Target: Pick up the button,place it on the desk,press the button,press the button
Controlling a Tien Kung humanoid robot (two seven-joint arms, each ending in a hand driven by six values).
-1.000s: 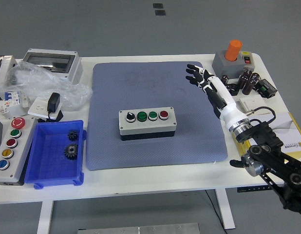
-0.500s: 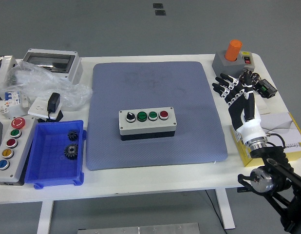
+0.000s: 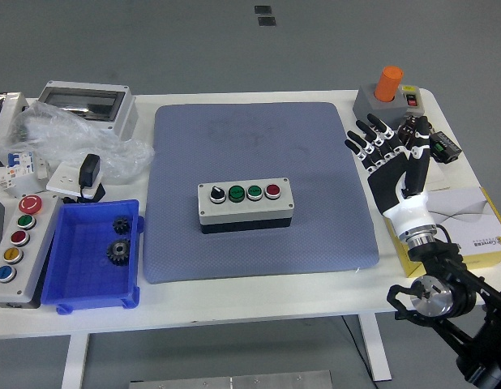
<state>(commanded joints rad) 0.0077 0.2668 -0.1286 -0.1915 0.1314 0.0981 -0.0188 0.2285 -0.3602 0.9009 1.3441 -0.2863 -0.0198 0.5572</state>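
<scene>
1. Button box: grey, four controls on top, set on the blue mat at the desk's centre.
2. Right hand: raised near the right edge, fingers spread, nothing held, well apart from the box.
3. Blue bin: placed near the front-left corner, two gears contained.

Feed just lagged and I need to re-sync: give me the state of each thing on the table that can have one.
Four-button control box: flat on the blue mat, buttons up, untouched.
Right hand: open, fingers spread, raised at the mat's right edge, holding nothing.
Blue bin: open-topped, two gears inside.
Five-button box: lying at the left edge.
Grey enclosure: lid closed.
Orange-knob box: upright, far right.
</scene>
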